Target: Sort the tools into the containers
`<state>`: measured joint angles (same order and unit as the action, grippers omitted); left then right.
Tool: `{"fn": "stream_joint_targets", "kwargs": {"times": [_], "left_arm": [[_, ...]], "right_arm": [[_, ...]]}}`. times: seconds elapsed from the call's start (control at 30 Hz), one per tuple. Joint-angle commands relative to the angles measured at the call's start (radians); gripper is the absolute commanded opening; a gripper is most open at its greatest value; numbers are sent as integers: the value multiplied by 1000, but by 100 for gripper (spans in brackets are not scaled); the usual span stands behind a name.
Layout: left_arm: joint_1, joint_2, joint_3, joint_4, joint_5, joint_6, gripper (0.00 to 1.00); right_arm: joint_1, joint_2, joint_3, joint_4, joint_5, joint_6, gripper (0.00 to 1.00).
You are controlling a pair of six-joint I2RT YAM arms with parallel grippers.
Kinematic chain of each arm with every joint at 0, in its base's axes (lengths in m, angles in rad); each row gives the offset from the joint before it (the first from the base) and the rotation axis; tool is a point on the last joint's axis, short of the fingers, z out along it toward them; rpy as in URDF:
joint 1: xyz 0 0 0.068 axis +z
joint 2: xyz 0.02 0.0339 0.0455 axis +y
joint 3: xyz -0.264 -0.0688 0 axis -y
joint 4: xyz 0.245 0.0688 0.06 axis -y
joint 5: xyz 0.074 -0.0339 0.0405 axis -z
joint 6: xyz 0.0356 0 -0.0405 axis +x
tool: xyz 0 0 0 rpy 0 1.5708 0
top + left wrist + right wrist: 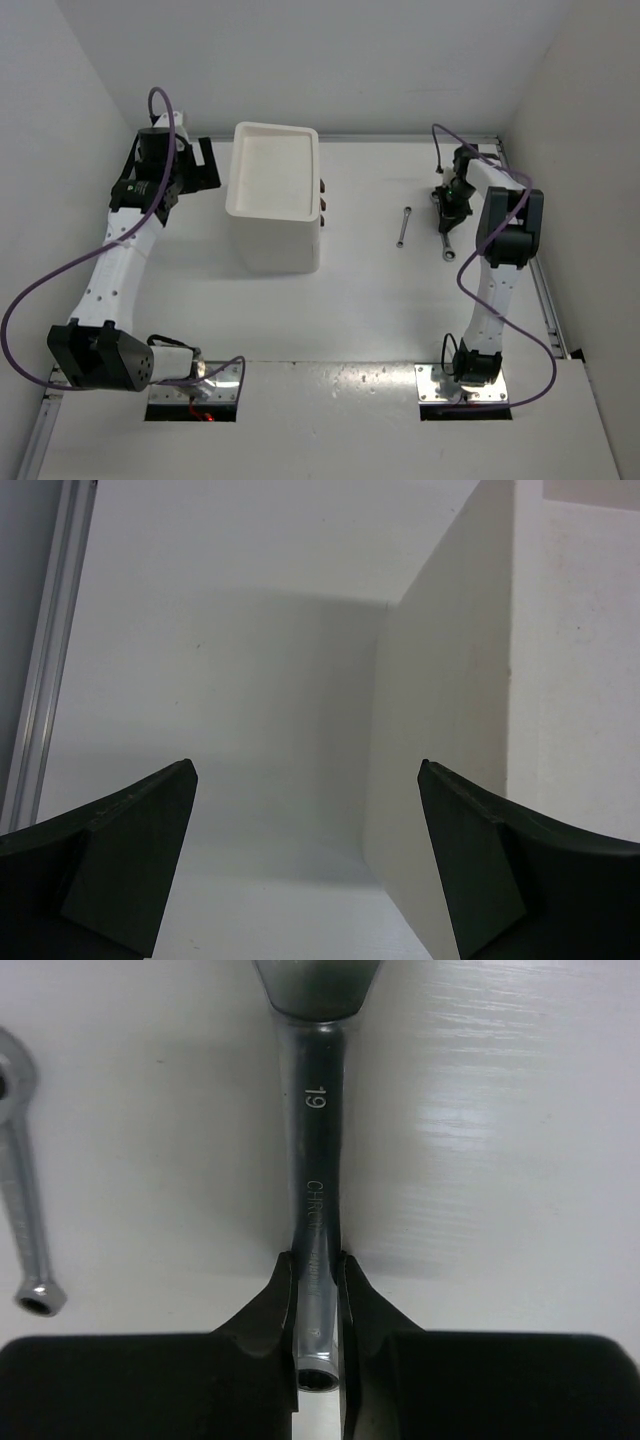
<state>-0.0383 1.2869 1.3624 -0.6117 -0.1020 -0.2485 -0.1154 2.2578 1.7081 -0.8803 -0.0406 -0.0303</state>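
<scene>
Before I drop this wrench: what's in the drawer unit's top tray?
The top tray shows bare white plastic, no tools. Under it, only the drawer knobs show; the drawers' contents are hidden.

robot lab test cell, from where i stand. plain white desk [360, 310] boxed in by bare white walls [330, 60], aluminium rail [52, 630] running along the desk edge. two white arms, left arm [120, 250] and right arm [492, 280], each bolted to a metal base plate [440, 378] at the near edge. purple cable [50, 270] loops loose off the arms. only staged props on the desk: white drawer unit [272, 190], steel wrench [318, 1160] stamped 19, smaller wrench [402, 227] beside it.
</scene>
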Motion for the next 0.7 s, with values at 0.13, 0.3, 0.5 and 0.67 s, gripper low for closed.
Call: {"fn": "stream_joint_targets", "kwargs": {"times": [0.13,0.3,0.5,0.67], "left_arm": [[11,-30,-17,23,-1,-21,99],[11,-31,-17,23,8,-31,99],[11,-31,-8,23,18,-31,99],[11,-31,-8,23,18,-21,99]], "right_arm": [[10,-232,48,-98,-245,10,0],[19,-349,84,-146,-392,-10,0],[58,-414,235,-178,-644,24,0],[186,-393,385,-109,-737,107,0]]}}
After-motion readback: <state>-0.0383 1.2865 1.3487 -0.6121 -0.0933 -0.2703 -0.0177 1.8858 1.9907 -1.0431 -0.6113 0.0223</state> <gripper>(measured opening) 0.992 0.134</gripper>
